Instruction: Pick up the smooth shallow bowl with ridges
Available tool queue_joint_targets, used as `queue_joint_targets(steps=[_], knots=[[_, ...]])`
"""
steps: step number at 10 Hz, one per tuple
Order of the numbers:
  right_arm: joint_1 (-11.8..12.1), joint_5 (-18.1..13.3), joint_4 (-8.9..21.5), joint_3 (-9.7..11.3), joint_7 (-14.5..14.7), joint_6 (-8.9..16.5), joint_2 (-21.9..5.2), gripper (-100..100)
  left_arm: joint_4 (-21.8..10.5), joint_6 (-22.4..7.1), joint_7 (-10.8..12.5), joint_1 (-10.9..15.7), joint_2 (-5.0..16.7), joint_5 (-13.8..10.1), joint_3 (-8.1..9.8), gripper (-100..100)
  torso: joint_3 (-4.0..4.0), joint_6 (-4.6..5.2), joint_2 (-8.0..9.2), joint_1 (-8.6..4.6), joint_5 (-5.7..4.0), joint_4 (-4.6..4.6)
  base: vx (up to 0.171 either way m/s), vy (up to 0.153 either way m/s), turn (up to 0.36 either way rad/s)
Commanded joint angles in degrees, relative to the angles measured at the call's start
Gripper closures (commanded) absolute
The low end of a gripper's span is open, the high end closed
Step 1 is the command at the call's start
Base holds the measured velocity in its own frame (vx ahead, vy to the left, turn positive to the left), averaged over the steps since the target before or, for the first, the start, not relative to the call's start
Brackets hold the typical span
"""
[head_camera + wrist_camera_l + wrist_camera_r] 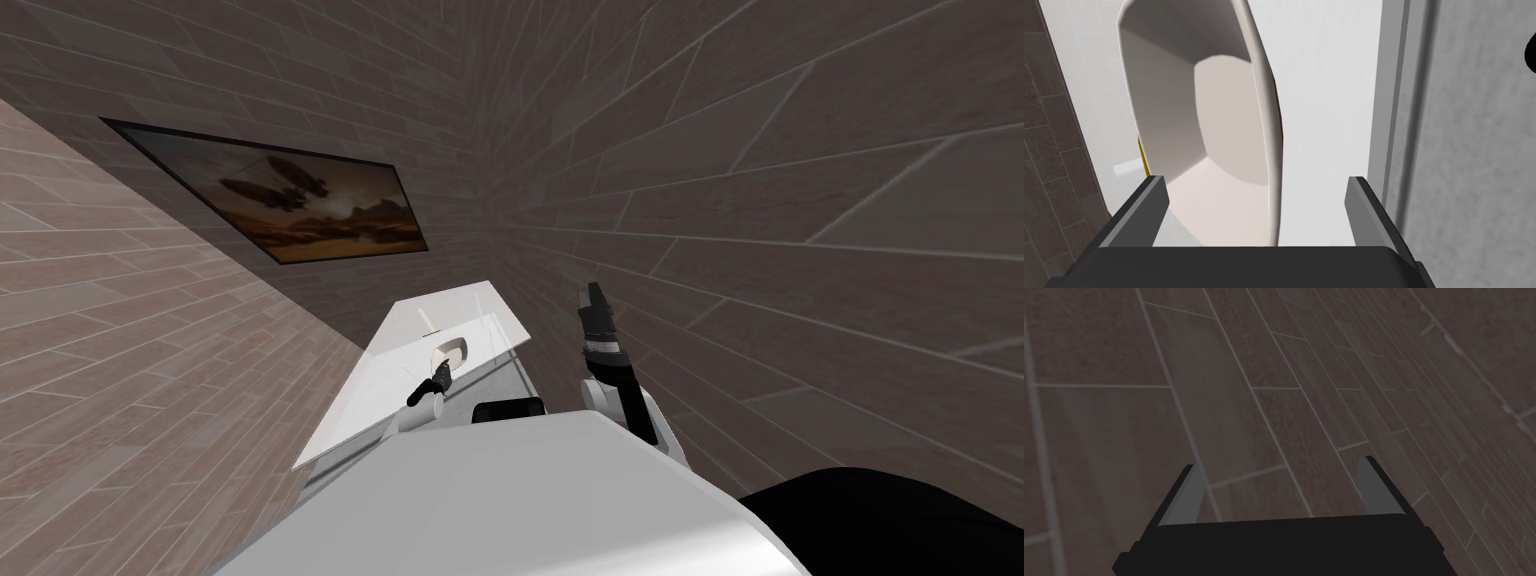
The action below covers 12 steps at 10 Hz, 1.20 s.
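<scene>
In the head view, the pale bowl (452, 352) sits on the white tabletop (375, 405) with the left claw (438, 380) right at it. The right claw (597, 298) is raised well apart.

In the left wrist view, the left claw's fingers are spread. The bowl lies off-centre between them, one rim close by one finger and bare tabletop before the other. Closing like this could shove the bowl sideways. The finger could also catch the rim and tip it, or the smooth sloping wall could slip free.

In the right wrist view, the right claw is spread and empty.

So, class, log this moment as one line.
left gripper: open, at bowl rim | bowl: on white counter | right gripper: open, raised
</scene>
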State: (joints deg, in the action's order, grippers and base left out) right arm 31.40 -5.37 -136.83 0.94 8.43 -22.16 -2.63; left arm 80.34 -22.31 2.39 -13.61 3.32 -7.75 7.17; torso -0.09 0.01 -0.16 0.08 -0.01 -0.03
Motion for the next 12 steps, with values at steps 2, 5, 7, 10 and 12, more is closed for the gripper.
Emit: queue_joint_targets(steps=[2, 5, 7, 10, 12], knots=[[0.0, 0.0, 0.0, 0.0, 0.0, 0.0, 0.0, 0, -2.8, 2.1, 0.0, 1.0, -0.1, 0.2, -0.04, -100, -0.02, 0.00, -0.03, 0.02, 0.00, -0.01, 0.044, 0.020, 0.005], [0.0, 0.0, 0.0, 0.0, 0.0, 0.0, 0.0, 0, -2.4, 1.9, 0.0, 0.8, 0.1, 0.0, -0.10, 100, 0.06, 0.00, 0.11, -0.04, -0.01, 0.02, 0.006, 0.003, 0.000], [0.0, 0.0, 0.0, 0.0, 0.0, 0.0, 0.0, 0, -2.6, 1.7, -0.3, 0.7, 0.2, 0.2, -0.17, 100, 0.20, -0.09, 0.24, 0.02, 0.10, 0.17, 0.001, 0.002, -0.009], [0.0, 0.0, 0.0, 0.0, 0.0, 0.0, 0.0, 0, -0.7, 0.6, 0.0, 0.2, 0.0, 0.0, -0.02, 100, 0.26, -0.09, 0.33, 0.00, 0.04, 0.21, -0.009, -0.004, 0.002], [0.0, 0.0, 0.0, 0.0, 0.0, 0.0, 0.0, 0, 1.5, -0.9, 0.0, -0.6, 0.1, -0.2, -0.01, 100, 0.35, -0.08, 0.50, -0.11, -0.01, 0.22, -0.051, -0.023, -0.004]])
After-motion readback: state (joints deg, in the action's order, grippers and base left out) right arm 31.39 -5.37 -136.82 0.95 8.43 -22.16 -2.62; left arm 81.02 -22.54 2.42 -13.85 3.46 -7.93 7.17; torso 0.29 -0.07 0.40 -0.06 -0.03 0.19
